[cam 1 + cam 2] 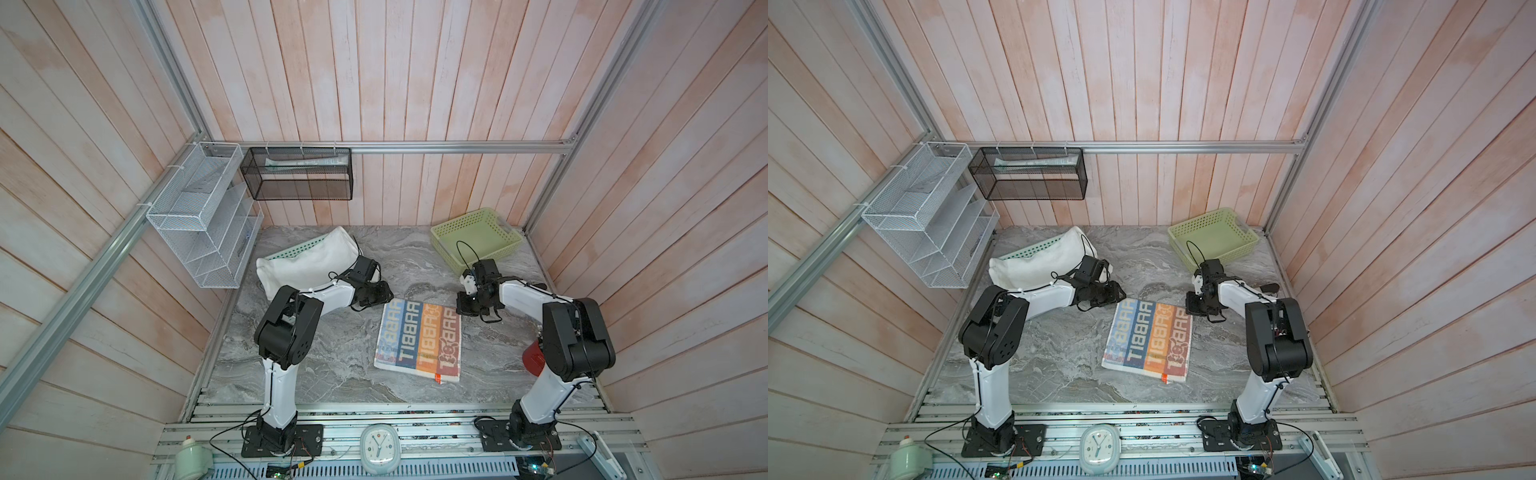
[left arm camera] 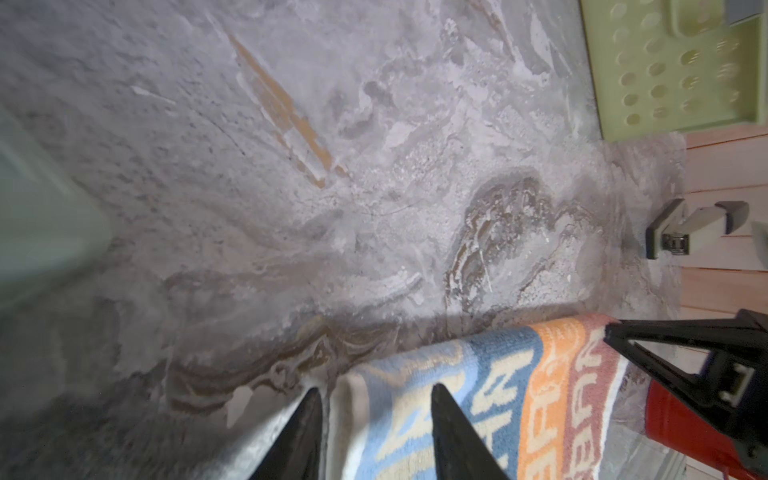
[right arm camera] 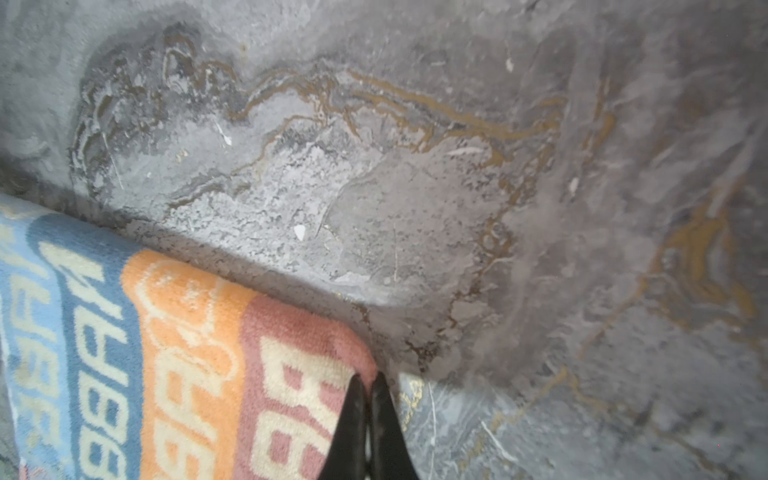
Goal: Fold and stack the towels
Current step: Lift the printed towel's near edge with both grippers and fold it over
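Striped towel [image 1: 419, 336] lies folded flat mid-bench [image 1: 332, 365]. Left gripper [image 2: 376, 388] has its jaws apart, straddling the towel's far-left corner. Right gripper [image 3: 368, 378] has its jaws pressed together at the far-right corner; can't tell if cloth is pinched. White towel [image 1: 307, 259] is heaped over a mint basket [image 1: 291, 249], far left.
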Available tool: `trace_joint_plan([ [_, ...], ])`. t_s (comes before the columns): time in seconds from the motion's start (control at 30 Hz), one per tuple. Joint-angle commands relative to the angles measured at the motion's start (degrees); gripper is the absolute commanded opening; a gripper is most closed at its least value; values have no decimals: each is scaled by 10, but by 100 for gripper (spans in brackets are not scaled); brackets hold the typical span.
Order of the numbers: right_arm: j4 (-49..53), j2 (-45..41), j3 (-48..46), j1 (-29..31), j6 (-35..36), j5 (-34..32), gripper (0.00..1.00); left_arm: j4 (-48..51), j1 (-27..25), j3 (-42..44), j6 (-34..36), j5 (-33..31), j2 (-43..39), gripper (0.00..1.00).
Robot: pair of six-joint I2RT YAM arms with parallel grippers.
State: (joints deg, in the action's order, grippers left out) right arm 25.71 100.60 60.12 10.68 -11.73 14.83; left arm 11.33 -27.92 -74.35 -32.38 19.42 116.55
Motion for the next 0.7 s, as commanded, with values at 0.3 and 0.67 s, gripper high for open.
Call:
trace_joint_plan([
  [0.3,-3,-9,34,0,30,-20,0,1,-7,-39,-4,47,26,20],
  [0.67,5,-34,55,1,51,-38,0,-15,-6,-4,13,39,-30,0],
])
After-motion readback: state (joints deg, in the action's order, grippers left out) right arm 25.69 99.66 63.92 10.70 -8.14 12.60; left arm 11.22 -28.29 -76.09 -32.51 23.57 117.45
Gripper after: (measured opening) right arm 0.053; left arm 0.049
